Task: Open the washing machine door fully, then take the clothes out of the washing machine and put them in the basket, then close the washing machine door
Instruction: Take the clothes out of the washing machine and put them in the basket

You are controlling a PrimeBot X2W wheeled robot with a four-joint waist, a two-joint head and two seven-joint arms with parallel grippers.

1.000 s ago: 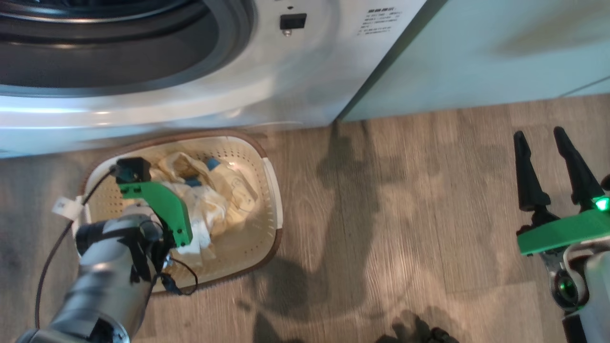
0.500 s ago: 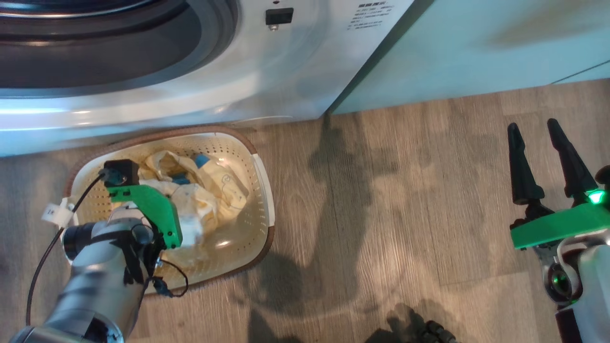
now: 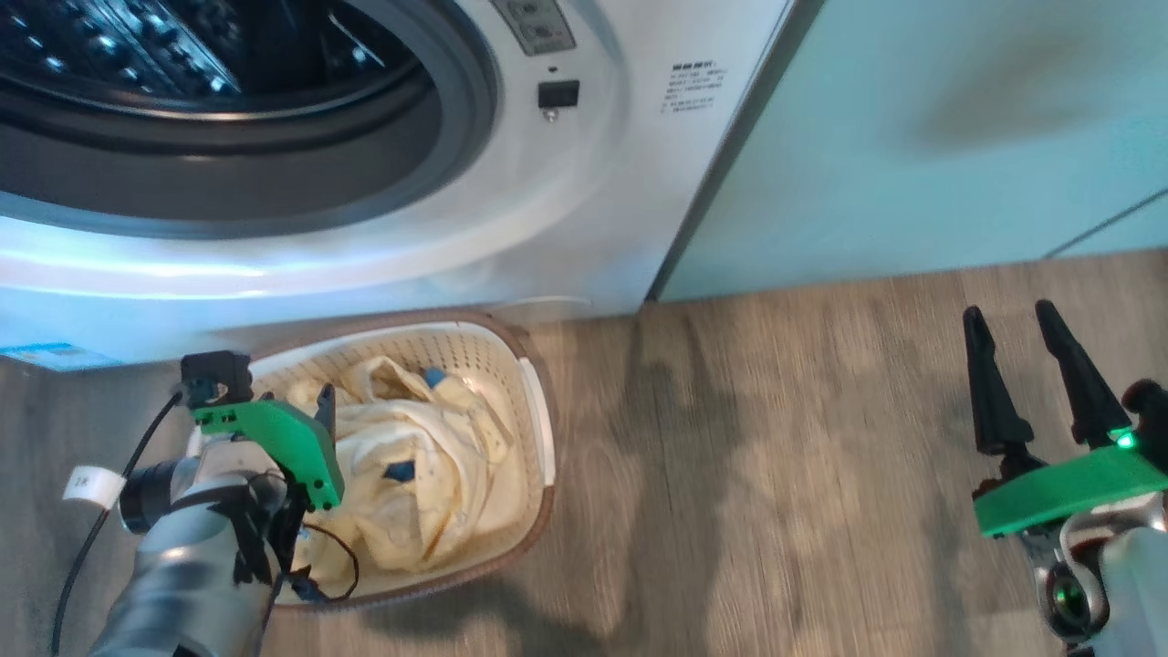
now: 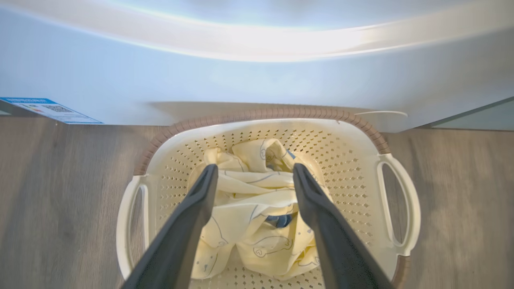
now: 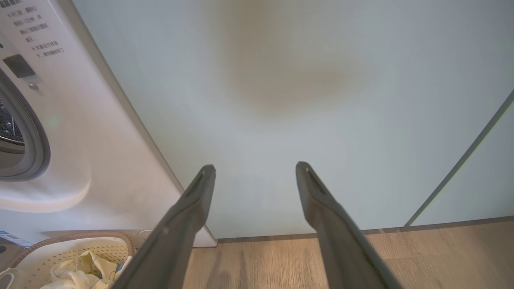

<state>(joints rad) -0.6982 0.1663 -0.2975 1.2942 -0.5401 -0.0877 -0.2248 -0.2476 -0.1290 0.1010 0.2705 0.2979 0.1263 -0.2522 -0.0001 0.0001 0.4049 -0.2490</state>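
Note:
The white washing machine (image 3: 584,219) stands ahead with its steel drum (image 3: 119,55) exposed; the washing machine door is out of view. On the floor in front sits the cream basket (image 3: 540,411), and the pale yellow clothes (image 3: 429,474) lie inside it. My left gripper (image 4: 254,170) hangs open above the clothes (image 4: 249,200), its fingers apart with nothing between them, higher than the basket's rim. Far to the right, my right gripper (image 3: 1008,315) is open over bare floor. In the right wrist view that gripper (image 5: 255,166) faces the cabinet, with the basket (image 5: 72,237) at the lower left.
Pale green cabinet doors (image 3: 912,137) run to the right of the machine. Wood-look floor (image 3: 776,474) stretches between the basket and my right arm. A blue label (image 3: 50,354) sits low on the machine's front. A black cable (image 3: 100,529) trails from my left wrist.
My left gripper has opened and let go of the clothes, which now lie loose in the basket. The head camera has tilted up, bringing the drum into view.

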